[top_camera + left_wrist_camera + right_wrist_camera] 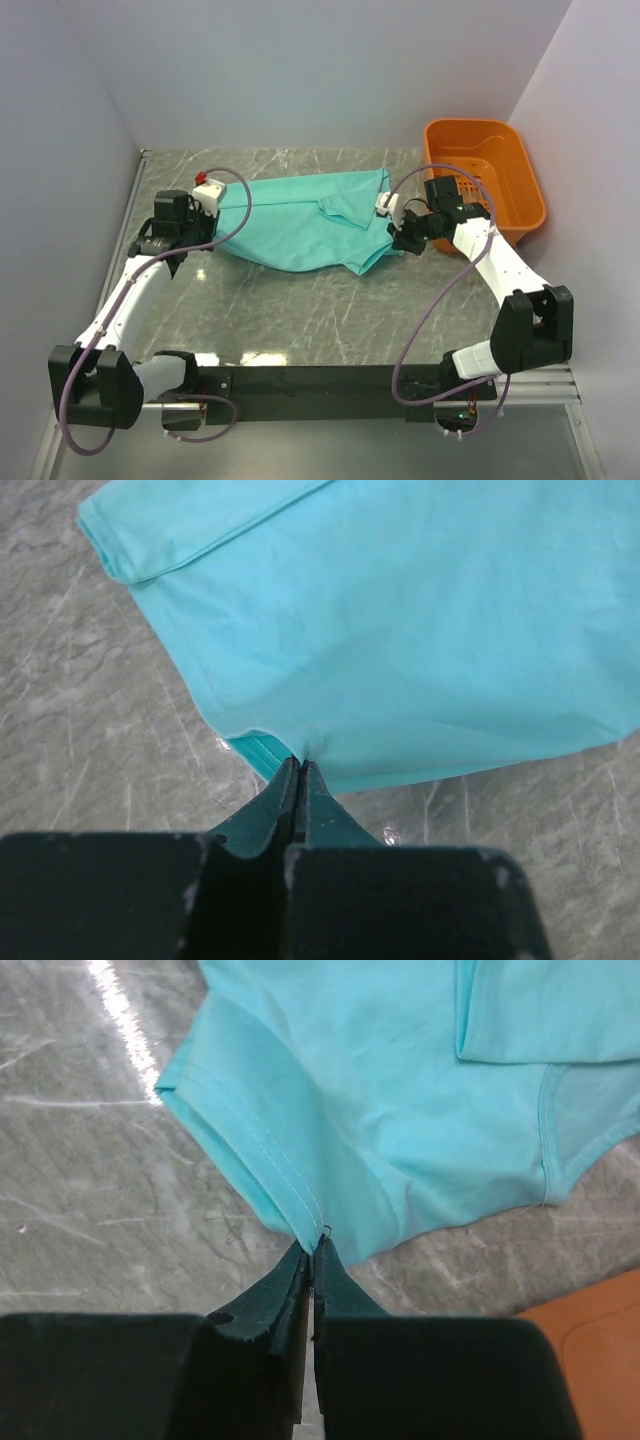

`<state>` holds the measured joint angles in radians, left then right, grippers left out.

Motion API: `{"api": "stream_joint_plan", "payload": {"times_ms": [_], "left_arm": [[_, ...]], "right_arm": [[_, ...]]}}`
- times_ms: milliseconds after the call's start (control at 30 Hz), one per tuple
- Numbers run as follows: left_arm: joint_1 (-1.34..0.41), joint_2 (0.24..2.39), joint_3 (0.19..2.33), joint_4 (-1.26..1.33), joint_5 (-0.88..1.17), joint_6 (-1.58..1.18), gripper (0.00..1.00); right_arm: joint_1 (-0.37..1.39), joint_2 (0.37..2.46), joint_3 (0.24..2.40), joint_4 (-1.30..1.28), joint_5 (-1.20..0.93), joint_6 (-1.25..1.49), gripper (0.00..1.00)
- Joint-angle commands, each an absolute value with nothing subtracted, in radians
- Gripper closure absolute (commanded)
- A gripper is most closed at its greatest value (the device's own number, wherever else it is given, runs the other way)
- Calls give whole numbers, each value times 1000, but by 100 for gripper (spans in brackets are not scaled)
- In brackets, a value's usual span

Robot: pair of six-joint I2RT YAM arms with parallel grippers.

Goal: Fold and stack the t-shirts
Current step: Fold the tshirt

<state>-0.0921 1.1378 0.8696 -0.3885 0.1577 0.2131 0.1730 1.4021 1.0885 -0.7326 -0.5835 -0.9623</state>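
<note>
Top view: I see a grey marbled table (300,320) boxed in by pale walls (300,70), with an orange basket (490,170) at its far right. The teal t-shirt (300,225) lies loosely spread mid-table between my left gripper (218,207) and right gripper (396,230). Left wrist: only here do I see its fingers (270,815) pinched together on the shirt's edge. Right wrist: its fingers (280,1295) are clamped on a stitched hem, with an orange corner of the basket nearby.
</note>
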Motion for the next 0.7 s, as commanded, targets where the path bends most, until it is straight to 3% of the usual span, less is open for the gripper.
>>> {"api": "stream_joint_plan", "payload": {"times_ms": [0,667], "left_arm": [[-74,1123,865,-341,123,183,100],[-2,1307,914,-305,104,130,100]], "right_arm": [[153,1445,1155,-689,-558,-891,100],[138,1729,1422,-667,-491,-707,100]]}}
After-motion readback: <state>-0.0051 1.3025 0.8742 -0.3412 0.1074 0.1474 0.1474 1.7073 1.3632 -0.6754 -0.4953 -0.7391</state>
